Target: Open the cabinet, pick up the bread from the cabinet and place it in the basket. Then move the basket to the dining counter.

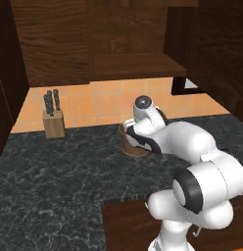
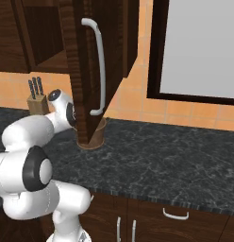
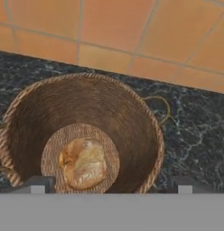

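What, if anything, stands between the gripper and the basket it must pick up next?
Nothing visible does. In the hand view the gripper looks straight down into the basket, with the bread lying on its woven floor. The open cabinet door hangs in front of the basket in the right base view, beside the arm.

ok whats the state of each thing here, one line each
cabinet: door swung open
bread: lying on the basket floor, free of the gripper
basket: upright on the black worktop, not yet moved
gripper: open, just above the basket
knife block: upright, knives in
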